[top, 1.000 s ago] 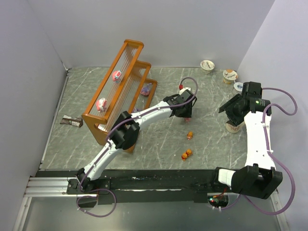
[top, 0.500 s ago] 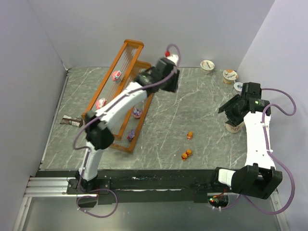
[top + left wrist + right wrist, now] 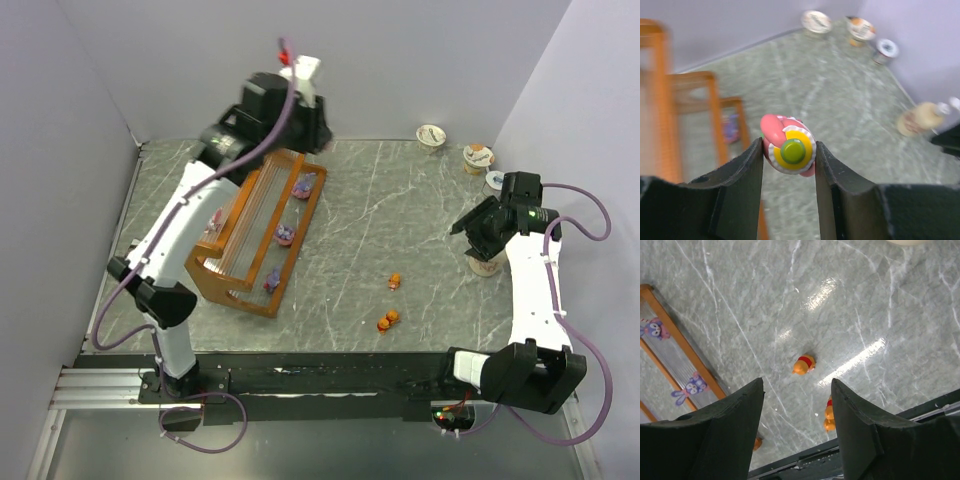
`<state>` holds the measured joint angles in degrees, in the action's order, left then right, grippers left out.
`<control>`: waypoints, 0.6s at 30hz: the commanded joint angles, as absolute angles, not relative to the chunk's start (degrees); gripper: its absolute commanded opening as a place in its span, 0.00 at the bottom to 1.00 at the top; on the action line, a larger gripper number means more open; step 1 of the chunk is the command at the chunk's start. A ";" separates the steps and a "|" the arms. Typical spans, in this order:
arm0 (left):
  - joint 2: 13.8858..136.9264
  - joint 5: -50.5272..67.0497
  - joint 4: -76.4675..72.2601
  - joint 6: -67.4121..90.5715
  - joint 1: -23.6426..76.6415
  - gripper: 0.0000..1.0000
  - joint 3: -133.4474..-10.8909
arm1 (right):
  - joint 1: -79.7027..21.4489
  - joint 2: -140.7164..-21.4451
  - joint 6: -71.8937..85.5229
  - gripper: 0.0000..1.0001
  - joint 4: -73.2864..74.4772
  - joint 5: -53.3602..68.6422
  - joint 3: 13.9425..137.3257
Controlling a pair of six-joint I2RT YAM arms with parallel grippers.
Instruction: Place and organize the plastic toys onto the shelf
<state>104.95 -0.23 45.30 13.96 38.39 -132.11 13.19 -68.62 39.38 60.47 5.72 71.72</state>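
You are working over a grey-green marbled table veined in white. It is boxed in by plain pale lavender walls at the back and both sides, and a black rail runs along the near edge where the arms are bolted. Three foil-lidded cups stand at the far right, and the beige bottle sits just beside your right arm. The shelf stands diagonally on the left half of the table. Three purple toys sit along its lowest tier, and one pink figure shows through the slats higher up. Three orange toys lie on the bare marble to the right of the shelf, two touching and one a little apart. Your left gripper is closed down to a narrow gap around the pink toy, a round piece with a white-frilled yellow disc and a green button. It pinches the toy on both sides and holds it high over the shelf's far end, near the back wall. Your right gripper hangs wide apart over the right side of the table with nothing between its fingers. Compared with half a second ago, the left arm has swung farther left and back, from beside the shelf's top corner to over it, and it now covers the upper tier. The right arm, the orange toys and the cups lie as they did.
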 commanded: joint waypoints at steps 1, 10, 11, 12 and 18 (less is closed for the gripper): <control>99.59 5.09 46.14 10.03 31.22 0.06 -131.05 | 13.45 -66.62 38.59 0.63 56.52 9.75 70.84; 101.59 16.60 47.72 6.86 18.64 0.07 -134.47 | 11.08 -65.57 37.00 0.63 51.25 14.41 69.61; 102.12 17.39 48.33 6.51 17.85 0.07 -135.17 | 10.90 -65.57 37.09 0.63 51.15 14.41 69.44; 102.65 18.97 48.77 6.07 16.54 0.07 -135.52 | 10.90 -65.57 37.18 0.63 51.15 14.50 69.43; 105.47 22.58 50.62 3.96 13.10 0.09 -137.11 | 10.28 -66.09 37.35 0.63 50.80 14.59 69.08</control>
